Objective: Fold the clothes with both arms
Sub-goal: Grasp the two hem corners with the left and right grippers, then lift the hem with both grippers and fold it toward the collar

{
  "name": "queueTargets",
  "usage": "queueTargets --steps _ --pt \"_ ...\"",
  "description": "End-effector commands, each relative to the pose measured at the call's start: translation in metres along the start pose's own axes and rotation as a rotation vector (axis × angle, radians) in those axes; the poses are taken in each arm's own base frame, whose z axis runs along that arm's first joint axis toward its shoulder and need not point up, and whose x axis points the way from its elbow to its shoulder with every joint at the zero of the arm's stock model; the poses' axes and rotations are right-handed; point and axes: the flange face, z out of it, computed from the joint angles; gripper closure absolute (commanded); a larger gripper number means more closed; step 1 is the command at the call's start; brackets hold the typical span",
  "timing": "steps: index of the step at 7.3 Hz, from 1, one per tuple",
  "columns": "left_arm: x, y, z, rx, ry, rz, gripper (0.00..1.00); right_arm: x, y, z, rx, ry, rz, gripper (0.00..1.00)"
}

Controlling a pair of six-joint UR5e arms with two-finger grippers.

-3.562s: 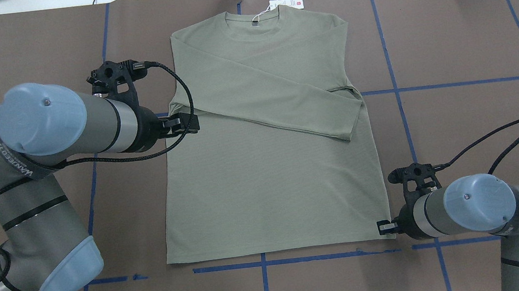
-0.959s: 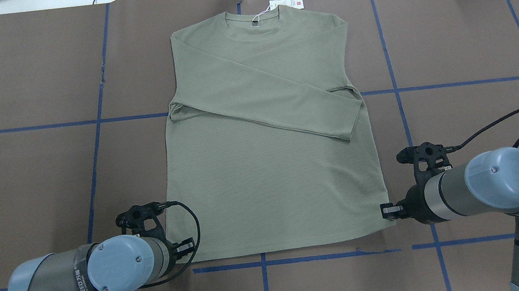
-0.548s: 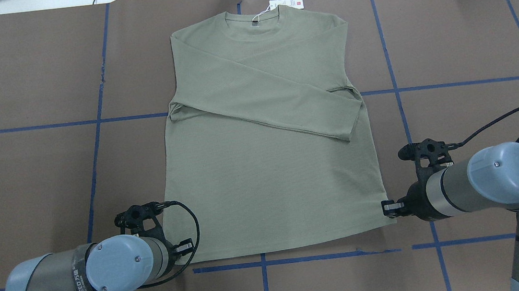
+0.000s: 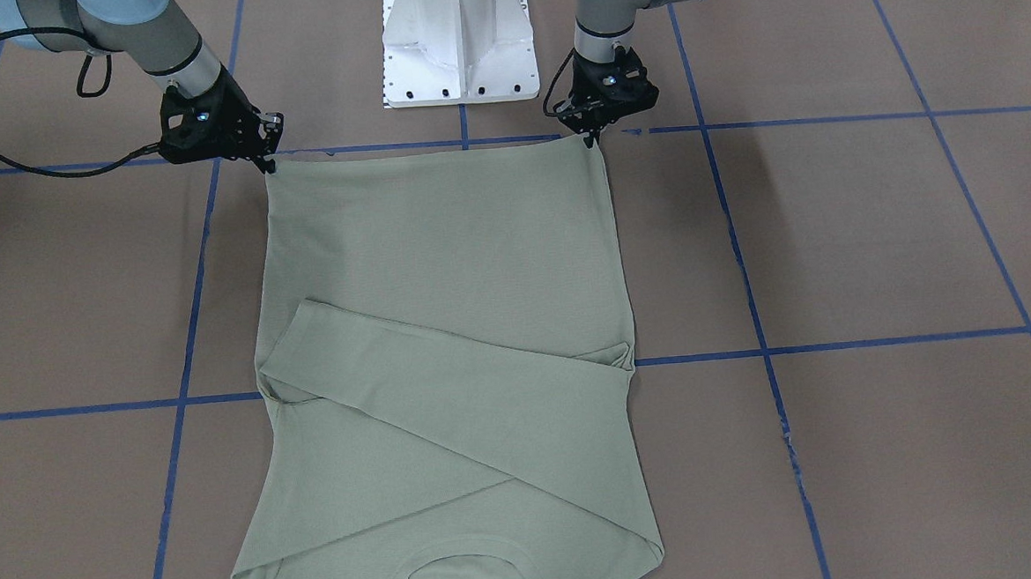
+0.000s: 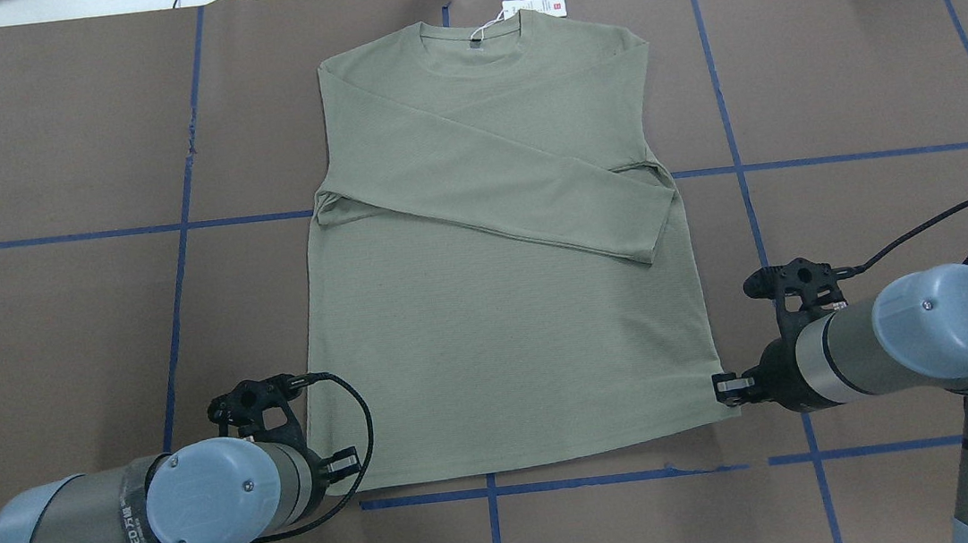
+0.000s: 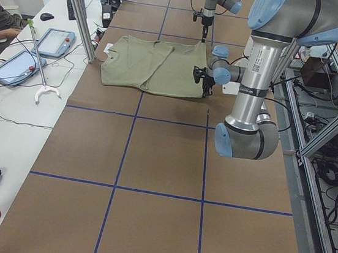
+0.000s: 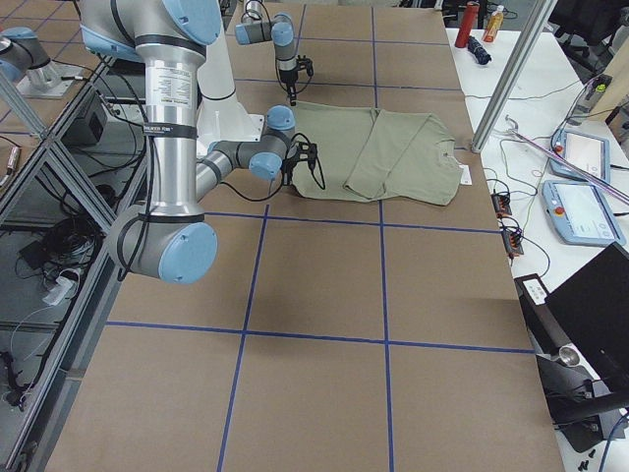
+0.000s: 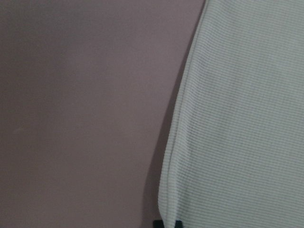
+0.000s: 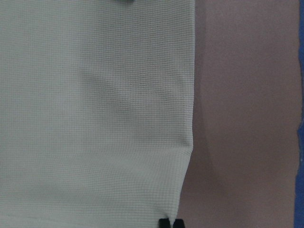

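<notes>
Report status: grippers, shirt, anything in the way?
Left gripper shut on shirt at one hem corner, right gripper shut on the other. Shirt flat, sleeves folded across chest. Nothing seen in the way; tag lies at far end.

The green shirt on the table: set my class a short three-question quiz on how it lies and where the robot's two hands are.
1. True or false: both sleeves of the shirt are folded across its body.
2. Choose one: the left hand and the right hand are each at A) a shoulder, B) a corner of the bottom hem, C) a cuff.
3. Fill in: the white paper tag lies on the table beside the shirt's ____.
Key: 1 true; 2 B; 3 neck.
</notes>
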Motion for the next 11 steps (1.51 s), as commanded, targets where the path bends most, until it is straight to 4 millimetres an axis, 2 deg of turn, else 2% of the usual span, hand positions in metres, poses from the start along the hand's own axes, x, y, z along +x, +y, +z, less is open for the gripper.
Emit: queueTargets --steps 1,2,4,6,7,8,9,10,11 --pt "0.002 0.001 -0.01 -0.002 0.009 0.0 1.0 0.001 0.001 -0.001 -0.007 -0.002 0.001 1.0" --pt "0.001 -0.001 -0.011 0.0 0.011 -0.002 1.0 0.005 -0.002 -0.007 -0.012 -0.008 0.01 1.0" --pt "-0.002 0.003 -0.05 -0.009 0.056 0.002 1.0 0.011 0.019 -0.045 -0.097 -0.056 0.004 1.0" --pt "-0.01 0.049 -0.096 -0.102 0.04 0.016 1.0 0.017 0.046 -0.077 -0.204 -0.093 -0.008 1.0" --pt "-0.015 0.079 -0.117 -0.155 0.041 0.005 1.0 0.028 0.063 -0.098 -0.293 -0.106 -0.004 1.0" --pt "-0.028 0.111 -0.153 -0.222 0.028 0.005 1.0 0.036 0.081 -0.124 -0.356 -0.118 -0.006 1.0" --pt "-0.037 0.127 -0.169 -0.265 0.008 0.001 1.0 0.033 0.086 -0.132 -0.384 -0.132 -0.01 1.0" --pt "-0.033 0.128 -0.165 -0.263 0.002 0.004 1.0 0.032 0.085 -0.129 -0.384 -0.133 -0.011 1.0" --pt "-0.027 0.113 -0.163 -0.234 0.012 -0.012 1.0 0.034 0.07 -0.124 -0.332 -0.13 0.0 1.0"
